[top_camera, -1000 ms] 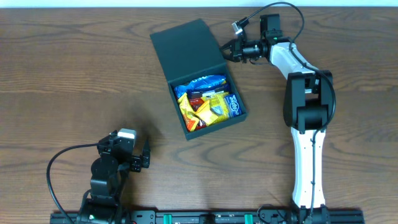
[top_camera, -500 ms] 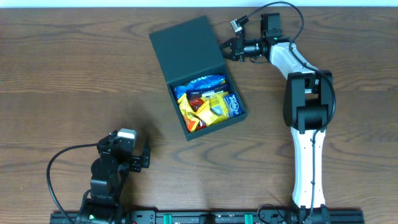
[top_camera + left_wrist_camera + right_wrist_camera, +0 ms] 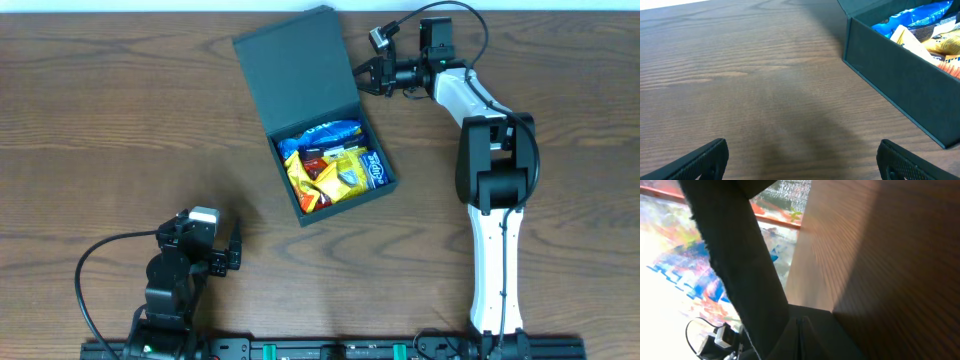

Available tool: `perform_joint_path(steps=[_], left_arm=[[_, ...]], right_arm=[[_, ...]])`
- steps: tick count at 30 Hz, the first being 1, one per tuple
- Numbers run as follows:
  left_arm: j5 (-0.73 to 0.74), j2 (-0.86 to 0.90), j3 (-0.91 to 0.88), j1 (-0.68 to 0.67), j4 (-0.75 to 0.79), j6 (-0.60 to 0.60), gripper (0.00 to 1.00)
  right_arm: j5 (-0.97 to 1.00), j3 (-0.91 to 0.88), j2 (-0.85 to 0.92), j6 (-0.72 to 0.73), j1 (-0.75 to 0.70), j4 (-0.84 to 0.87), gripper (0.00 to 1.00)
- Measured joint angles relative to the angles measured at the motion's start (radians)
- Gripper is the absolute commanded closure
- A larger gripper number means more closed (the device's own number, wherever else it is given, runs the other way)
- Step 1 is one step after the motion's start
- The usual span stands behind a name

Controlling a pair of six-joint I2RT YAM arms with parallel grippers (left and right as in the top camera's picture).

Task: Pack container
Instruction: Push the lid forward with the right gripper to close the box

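Container (image 3: 350,203) is set on the far-centre table (image 3: 100,120), lid flap (image 3: 295,70) raised, snack packets (image 3: 335,165) seen inside. Right gripper (image 3: 362,78) is closed at the flap's right edge; a grip can't be confirmed. Left gripper (image 3: 233,257) is held wide open, empty, near-left.

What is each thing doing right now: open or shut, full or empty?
container: open, full of snack packets.
lid: swung back, not closed.
left gripper: open, empty.
right gripper: shut, tips at the lid's edge.
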Motion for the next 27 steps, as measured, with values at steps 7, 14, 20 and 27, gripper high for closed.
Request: perform_joint_path(steps=[7, 14, 20, 27], left_arm=[[0.0, 0.0, 0.0, 0.0, 0.0, 0.0, 0.05], [0.0, 0.0, 0.0, 0.0, 0.0, 0.0, 0.05], [0.0, 0.0, 0.0, 0.0, 0.0, 0.0, 0.05], [0.0, 0.0, 0.0, 0.0, 0.0, 0.0, 0.05]], right_arm=[[0.0, 0.0, 0.0, 0.019, 0.005, 0.0, 0.99], [-0.005, 0.0, -0.001, 0.026, 0.019, -0.024, 0.99], [-0.007, 0.0, -0.01, 0.026, 0.021, -0.062, 0.99], [-0.023, 0.0, -0.06, 0.026, 0.021, -0.082, 0.99]])
